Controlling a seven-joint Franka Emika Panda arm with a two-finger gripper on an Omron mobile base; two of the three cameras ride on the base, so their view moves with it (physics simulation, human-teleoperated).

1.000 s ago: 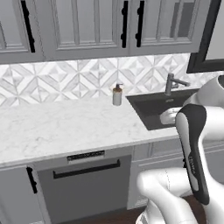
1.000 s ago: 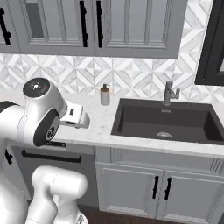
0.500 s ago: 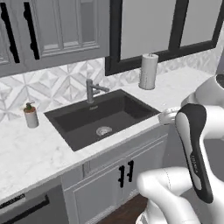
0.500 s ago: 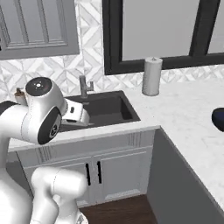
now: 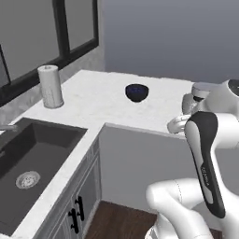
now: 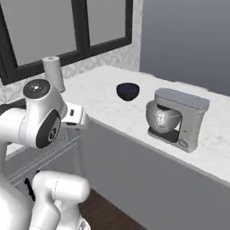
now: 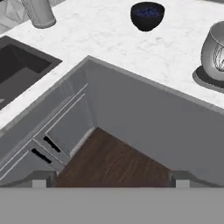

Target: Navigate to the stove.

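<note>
The stove is out of view. My gripper [image 7: 112, 179] is open; its two small dark tips [image 7: 43, 178] stand far apart at the bottom of the hand view with nothing between them. It hangs in front of the grey cabinet fronts, over the wooden floor [image 7: 109, 159], at an inside corner of the white marble counter [image 5: 102, 107]. The arm is folded close to the base, with the hand [image 6: 74, 116] held at about counter height.
A black sunken sink [image 5: 32, 158] lies at the left, a paper towel roll [image 5: 50, 86] behind it under a dark-framed window [image 6: 81, 27]. A dark blue bowl [image 5: 137, 92] and a silver stand mixer [image 6: 175, 117] stand on the counter run to the right. A grey wall [image 5: 177, 37] lies beyond.
The whole picture has swept leftward as the base moved: the soap bottle and dishwasher front gave way to the sink, then to the corner counter with bowl and mixer. The arm's pose is unchanged.
</note>
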